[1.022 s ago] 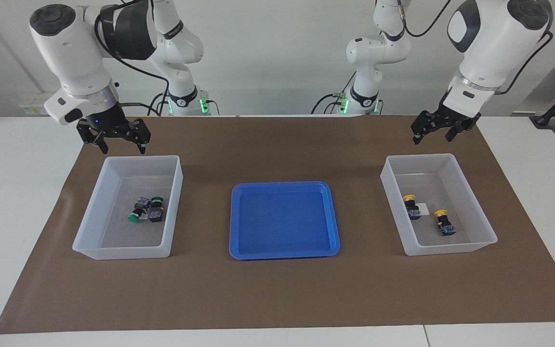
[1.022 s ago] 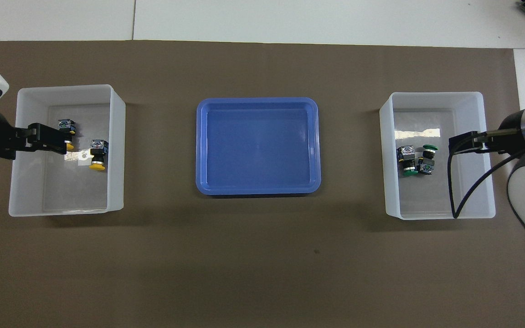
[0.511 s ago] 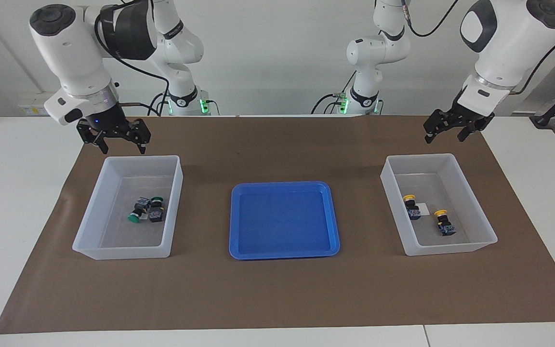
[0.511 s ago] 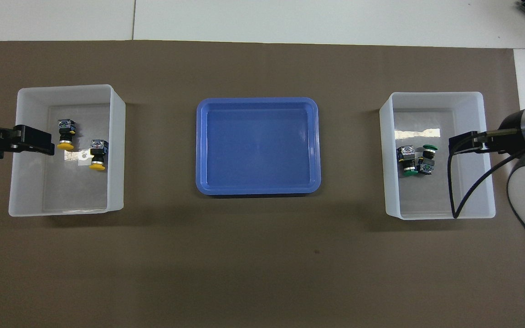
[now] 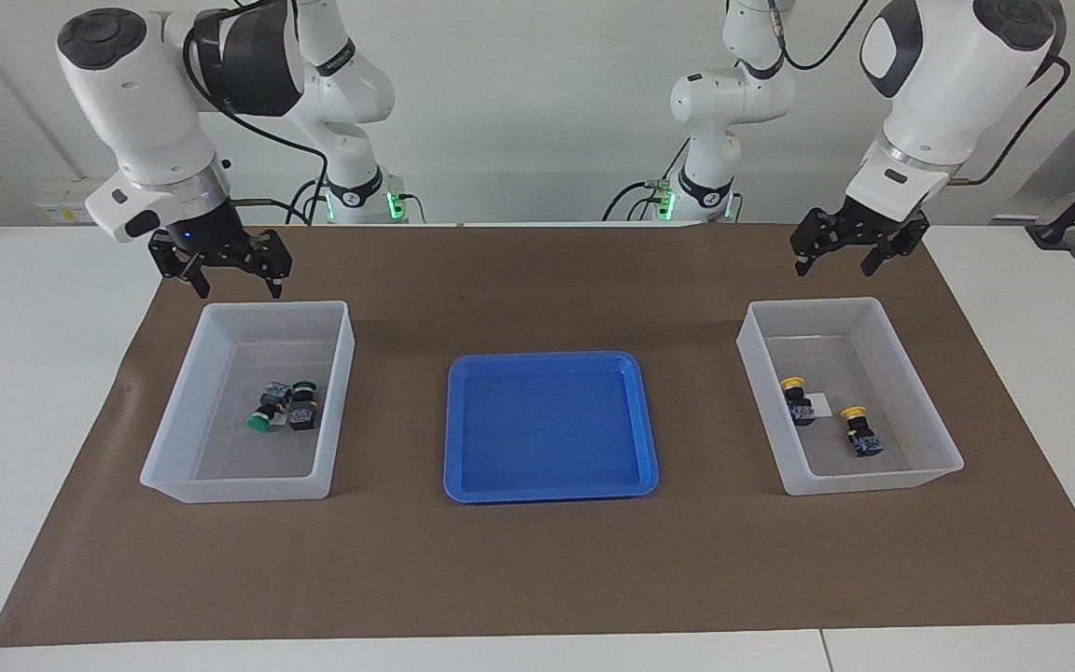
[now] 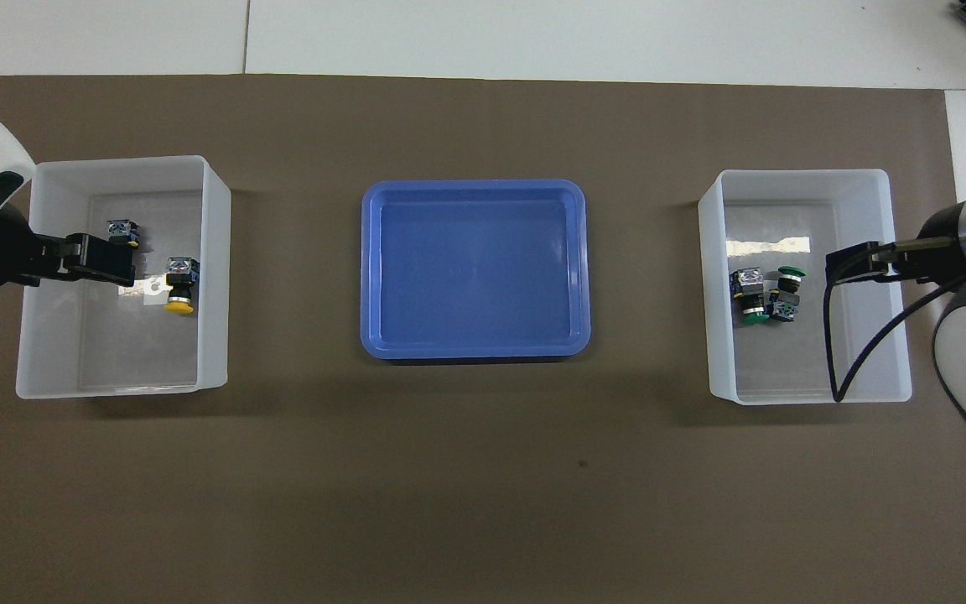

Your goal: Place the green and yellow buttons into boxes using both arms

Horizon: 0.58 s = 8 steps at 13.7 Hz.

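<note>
Two green buttons lie side by side in the box toward the right arm's end of the table. Two yellow buttons lie a little apart in the other box toward the left arm's end. My right gripper hangs open and empty over its box. Over the yellow-button box, my left gripper is raised, open and empty. In the overhead view it covers the cap of one yellow button.
A shallow blue tray with nothing in it sits midway between the two boxes. Everything rests on a brown mat that covers most of the white table.
My left gripper swung outward toward its end of the table and has come back over the yellow-button box. The right arm, the buttons and the boxes have not moved.
</note>
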Tool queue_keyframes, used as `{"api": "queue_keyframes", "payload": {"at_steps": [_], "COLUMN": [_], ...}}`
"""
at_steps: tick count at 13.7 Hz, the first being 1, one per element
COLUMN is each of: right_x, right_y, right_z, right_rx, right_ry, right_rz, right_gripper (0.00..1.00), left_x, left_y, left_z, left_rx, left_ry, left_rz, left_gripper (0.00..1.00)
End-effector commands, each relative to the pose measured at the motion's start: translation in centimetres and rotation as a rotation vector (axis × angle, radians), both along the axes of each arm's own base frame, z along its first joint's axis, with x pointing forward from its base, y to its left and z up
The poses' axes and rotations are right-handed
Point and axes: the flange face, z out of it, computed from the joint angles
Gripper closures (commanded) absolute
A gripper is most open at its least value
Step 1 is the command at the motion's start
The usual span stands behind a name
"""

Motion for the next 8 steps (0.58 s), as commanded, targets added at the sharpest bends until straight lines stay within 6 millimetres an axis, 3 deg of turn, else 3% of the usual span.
{"api": "queue_keyframes", "payload": {"at_steps": [1,8], "right_x": [-0.27,-0.28], "right_y": [0.19,0.19], "right_z": [0.41,0.4], "right_rx": [0.021,0.021], "right_ry": [0.006,0.007], "right_rz": [-0.008,-0.008], "right_gripper": [0.0,0.0], "left_x": [-0.35,-0.27], "left_y": [0.25,0.27], "left_z": [0.58,0.6], "left_rx": [0.016,0.035], "left_ry": [-0.021,-0.026], "left_rz": [-0.011,-0.016], "left_gripper": [0.0,0.0]}}
